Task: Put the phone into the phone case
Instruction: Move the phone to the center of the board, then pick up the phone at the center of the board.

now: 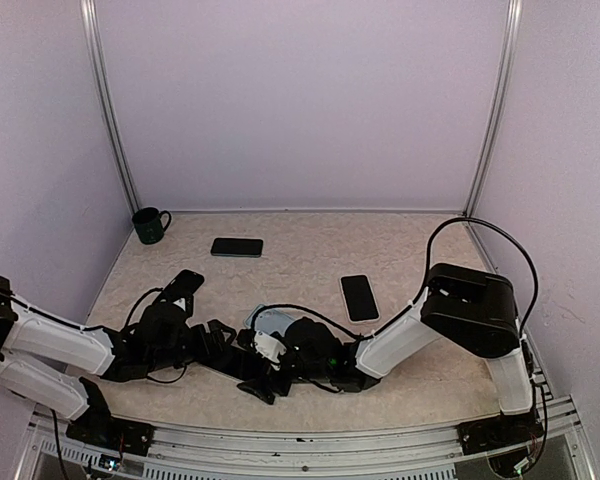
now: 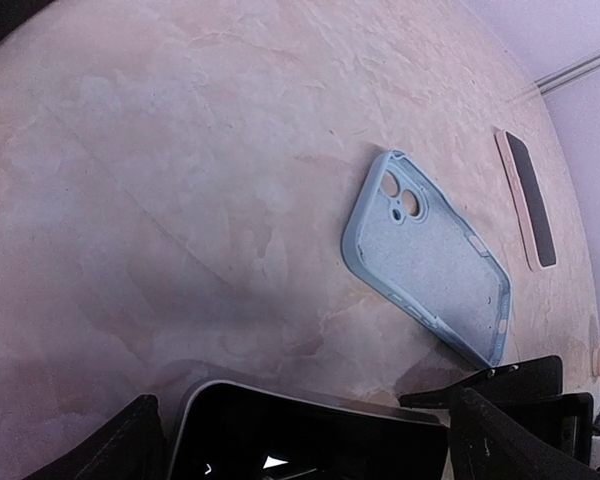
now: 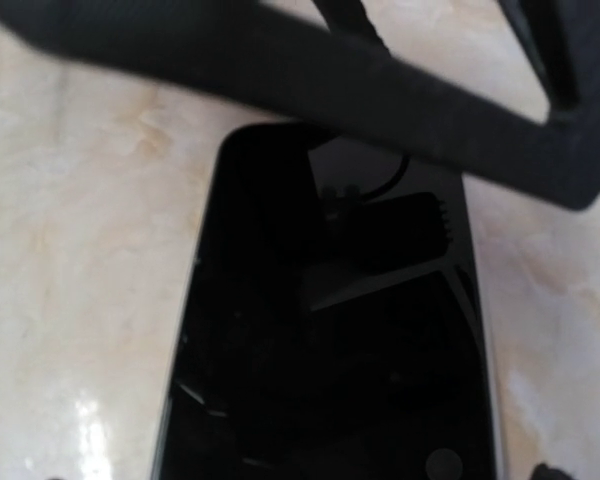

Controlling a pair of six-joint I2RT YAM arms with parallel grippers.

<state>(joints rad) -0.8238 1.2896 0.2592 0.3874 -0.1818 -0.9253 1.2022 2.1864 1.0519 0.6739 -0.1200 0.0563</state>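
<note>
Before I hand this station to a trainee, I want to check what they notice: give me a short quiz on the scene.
1. True or false: the light blue silicone phone case has no phone in it.
2. The dark green ceramic mug stands at: A) the beige marbled table's far left corner; B) its near right corner; C) right beside the case.
3. Fill in: the case's open side faces ___.
Key: 1 true; 2 A; 3 up.
</note>
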